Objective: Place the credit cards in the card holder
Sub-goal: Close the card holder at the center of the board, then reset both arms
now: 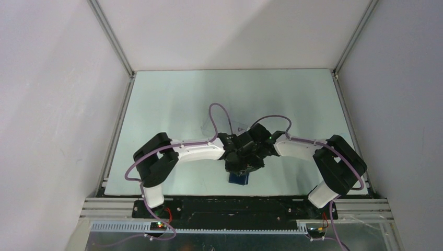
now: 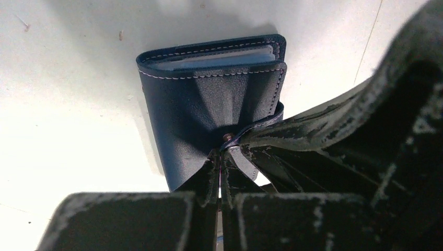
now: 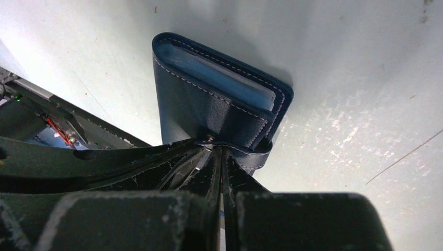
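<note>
The card holder [image 1: 239, 179] is a dark navy wallet, folded shut, lying on the table under both grippers. It shows in the left wrist view [image 2: 198, 104] and the right wrist view [image 3: 209, 110], with pale blue inner leaves at its open edge. My left gripper [image 2: 220, 157] and right gripper [image 3: 220, 154] meet tip to tip at its snap strap [image 3: 256, 154]. Both are closed to a thin slit on the strap by the snap, and the cover creases toward that point. A pale, nearly see-through plastic sheet [image 1: 237, 127] with a small purplish mark lies on the table just beyond the grippers.
The pale green table [image 1: 172, 104] is walled in by white panels on the left, right and back. The metal frame rail [image 1: 235, 201] runs along the near edge, close in front of the card holder. Purple cables loop over both arms.
</note>
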Controlling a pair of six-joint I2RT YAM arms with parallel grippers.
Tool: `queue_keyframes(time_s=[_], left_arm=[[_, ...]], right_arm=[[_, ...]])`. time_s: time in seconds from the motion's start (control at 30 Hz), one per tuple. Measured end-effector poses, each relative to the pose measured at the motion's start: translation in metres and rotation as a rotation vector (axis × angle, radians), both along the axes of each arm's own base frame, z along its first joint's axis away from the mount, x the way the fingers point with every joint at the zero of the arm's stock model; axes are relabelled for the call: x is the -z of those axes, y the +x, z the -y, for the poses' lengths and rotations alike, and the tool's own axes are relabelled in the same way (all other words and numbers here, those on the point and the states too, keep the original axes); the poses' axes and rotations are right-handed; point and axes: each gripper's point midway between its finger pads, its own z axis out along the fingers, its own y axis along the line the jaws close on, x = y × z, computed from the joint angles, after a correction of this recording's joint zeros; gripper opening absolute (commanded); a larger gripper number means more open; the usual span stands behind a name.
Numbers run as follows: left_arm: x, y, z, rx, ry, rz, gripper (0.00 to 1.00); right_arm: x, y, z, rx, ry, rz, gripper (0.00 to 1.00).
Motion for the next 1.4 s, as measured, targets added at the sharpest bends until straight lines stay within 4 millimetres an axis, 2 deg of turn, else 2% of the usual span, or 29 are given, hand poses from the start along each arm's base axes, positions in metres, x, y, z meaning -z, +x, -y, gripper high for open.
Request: queue_keyframes(time_s=[0.27, 0.37, 0.57, 0.77, 0.8, 0.97, 1.0, 1.1, 1.4], left_arm=[[-0.001, 0.0, 0.001, -0.005, -0.017, -0.015, 0.0], [-0.003, 0.001, 0.0, -0.01, -0.04, -0.002, 0.06], [-0.014, 0.012, -0.011, -0.048, -0.094, 0.043, 0.3], [-0.045, 0.037, -0.021, -0.12, -0.174, 0.114, 0.52], [-0.048, 0.038, -0.022, -0.12, -0.183, 0.122, 0.58], [-0.053, 0.041, -0.03, -0.131, -0.208, 0.147, 0.83], [-0.052, 0.042, -0.033, -0.133, -0.212, 0.152, 0.88], [-0.052, 0.046, -0.041, -0.148, -0.232, 0.164, 0.95], [-0.07, 0.084, -0.084, -0.267, -0.371, 0.27, 0.99]], right_arm=[[0.0, -0.001, 0.0, 0.009, -0.024, -0.007, 0.0], [-0.004, 0.001, -0.002, -0.009, -0.016, 0.019, 0.0], [-0.01, 0.002, -0.004, -0.045, -0.024, 0.063, 0.01], [-0.011, 0.001, -0.003, -0.057, -0.043, 0.078, 0.04], [-0.011, 0.001, -0.003, -0.058, -0.046, 0.079, 0.05], [-0.013, 0.0, 0.001, -0.068, -0.064, 0.089, 0.09], [-0.014, 0.001, 0.002, -0.068, -0.068, 0.094, 0.14], [-0.018, 0.002, 0.003, -0.069, -0.068, 0.107, 0.19], [-0.036, 0.021, -0.004, -0.05, -0.033, 0.153, 0.2]])
